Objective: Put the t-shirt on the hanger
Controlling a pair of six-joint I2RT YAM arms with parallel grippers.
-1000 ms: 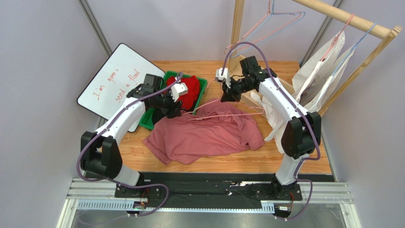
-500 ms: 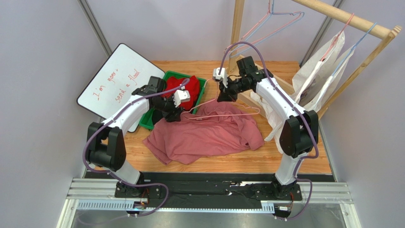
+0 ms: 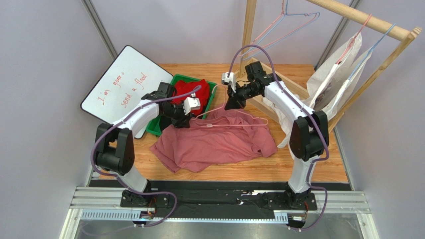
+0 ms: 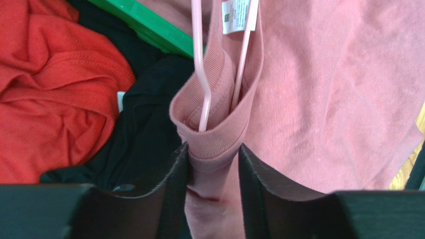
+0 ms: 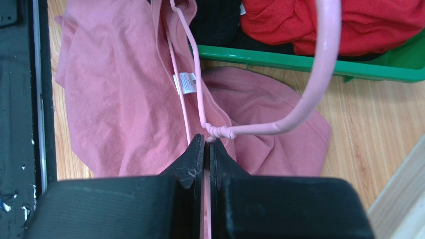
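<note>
The t-shirt (image 3: 214, 142) lies crumpled on the middle of the wooden table (image 3: 299, 164), most of its body and both sleeves bunched towards the near side, so the job looks barely begun. At its far left edge, the left gripper (image 4: 213, 149) pinches the ribbed collar into a fold. One wire end of the pink hanger (image 4: 199, 74) sits inside that neck opening, beside the white label. Farther right, the right gripper (image 5: 205, 143) is pressed together on the hanger's twisted neck just below the hook, holding it low over the shirt. As I judge it, only that end is started into the collar; both shoulders are left to seat and the cloth to draw down. Just beyond, the red garment (image 3: 192, 92) lies in the green bin (image 3: 212, 94). Compared with a second ago, the left gripper has come down lower onto the collar and narrowed, and the right gripper has carried the hanger a little left and lower.
</note>
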